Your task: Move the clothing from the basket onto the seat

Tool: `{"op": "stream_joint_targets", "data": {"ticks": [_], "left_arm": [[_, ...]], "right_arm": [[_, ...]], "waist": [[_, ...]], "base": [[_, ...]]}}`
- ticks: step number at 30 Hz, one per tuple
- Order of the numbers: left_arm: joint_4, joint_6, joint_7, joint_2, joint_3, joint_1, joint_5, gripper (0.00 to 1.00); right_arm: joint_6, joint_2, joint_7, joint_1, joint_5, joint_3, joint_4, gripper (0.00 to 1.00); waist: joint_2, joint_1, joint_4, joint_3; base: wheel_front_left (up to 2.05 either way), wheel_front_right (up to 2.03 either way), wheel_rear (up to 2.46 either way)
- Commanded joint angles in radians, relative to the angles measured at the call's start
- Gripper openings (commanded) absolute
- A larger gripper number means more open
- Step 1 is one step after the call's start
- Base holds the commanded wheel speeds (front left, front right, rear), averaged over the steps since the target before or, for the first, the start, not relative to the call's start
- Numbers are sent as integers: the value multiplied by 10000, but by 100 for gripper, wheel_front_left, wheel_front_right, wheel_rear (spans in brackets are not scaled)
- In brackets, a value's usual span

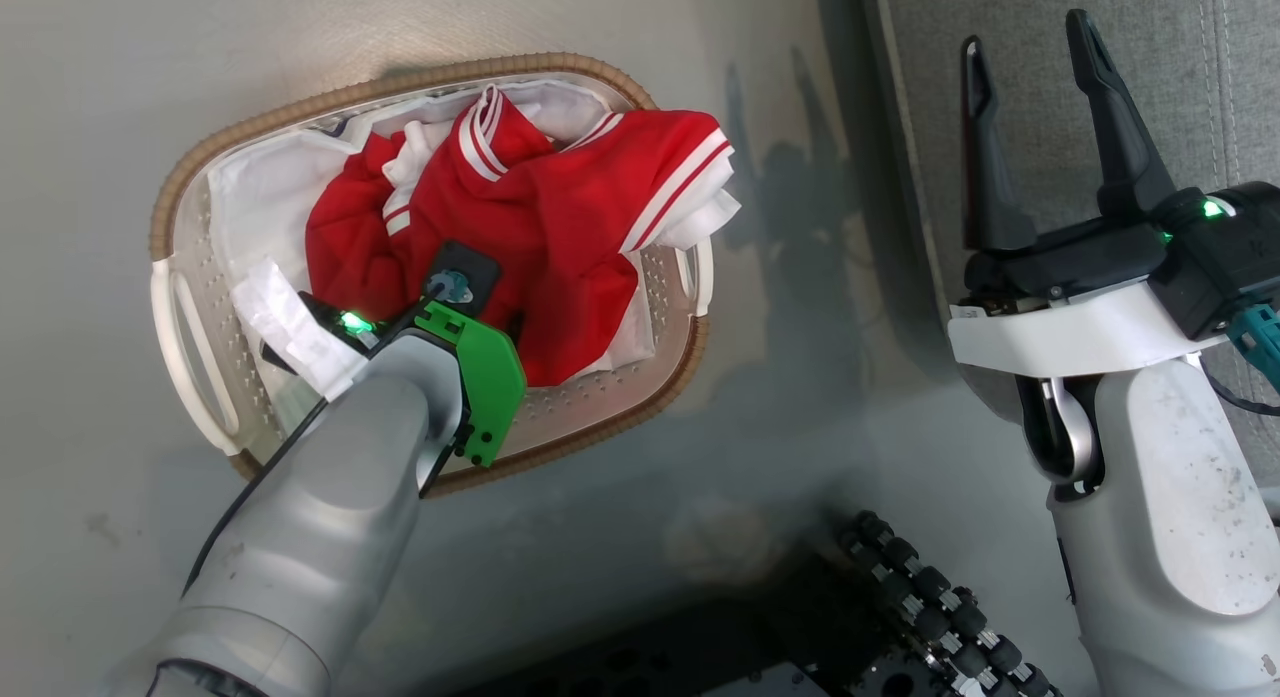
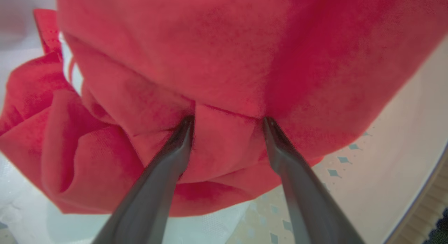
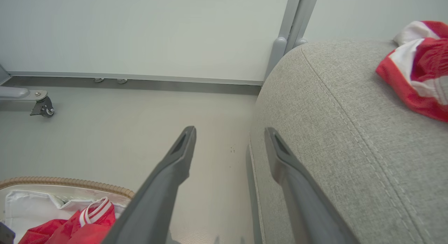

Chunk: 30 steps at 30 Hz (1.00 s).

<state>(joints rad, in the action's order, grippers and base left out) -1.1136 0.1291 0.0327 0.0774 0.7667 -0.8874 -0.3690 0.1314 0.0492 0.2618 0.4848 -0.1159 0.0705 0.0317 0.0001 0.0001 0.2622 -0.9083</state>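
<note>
Red clothing point(image 1: 560, 227) heaped in basket point(image 1: 190, 277) lying left-right, left gripper point(image 2: 227, 123) spread, tips dug in, right gripper point(image 1: 1030, 37) wide, empty.

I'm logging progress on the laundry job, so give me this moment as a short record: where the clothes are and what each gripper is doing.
basket: on the floor beside the seat, white liner inside
red pile: heaped in the basket, part draped over its rim
garment: red and white, lying on the seat
left gripper: down in the basket, fingers apart, tips pressed into the red pile, a fold between them
right gripper: open, empty, near the seat's edge
progress: partly done
</note>
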Motion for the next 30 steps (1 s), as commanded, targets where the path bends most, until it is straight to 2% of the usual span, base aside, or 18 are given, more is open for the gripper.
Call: {"op": "stream_joint_targets", "data": {"ticks": [1, 4, 5, 6, 7, 8, 19, 30], "left_arm": [[-143, 20, -41, 79, 3, -235, -38, 100], [-366, 17, -71, 57, 29, -404, -62, 100], [-422, 10, -116, 36, 19, -459, -91, 84], [-463, 10, -130, 16, 19, -488, -101, 55], [-490, 11, -190, -13, 41, -516, -123, 17], [-497, 11, -262, -38, 56, -540, -146, 0], [-169, 18, -1183, -162, 686, -42, -461, 0], [640, 20, -2222, -214, 1673, 717, -810, 0]], "right_arm": [[-14, 24, 48, 149, -72, 21, 60, 100], [-14, 24, 48, 154, -106, 71, 73, 100], [-14, 24, 48, 161, -123, 84, 68, 100], [-14, 24, 48, 171, -135, 88, 59, 100], [-14, 24, 48, 183, -149, 89, 40, 100], [-14, 23, 48, 187, -150, 89, 23, 100], [-14, 26, 48, 135, -2, -103, -358, 100], [-14, 32, 47, -584, 416, -343, -1384, 100]], "waist": [[-1, -1, 50, -49], [-1, -1, 102, -92], [-1, -1, 120, -103], [-1, -1, 131, -109], [-1, -1, 139, -111], [-1, -1, 143, -105], [-1, -1, -226, 653], [-1, -1, -1330, 3129]], "base": [[0, 0, 0], [0, 0, 0], [0, 0, 0], [0, 0, 0], [0, 0, 0], [0, 0, 0], [0, 0, 0], [0, 0, 0]]}}
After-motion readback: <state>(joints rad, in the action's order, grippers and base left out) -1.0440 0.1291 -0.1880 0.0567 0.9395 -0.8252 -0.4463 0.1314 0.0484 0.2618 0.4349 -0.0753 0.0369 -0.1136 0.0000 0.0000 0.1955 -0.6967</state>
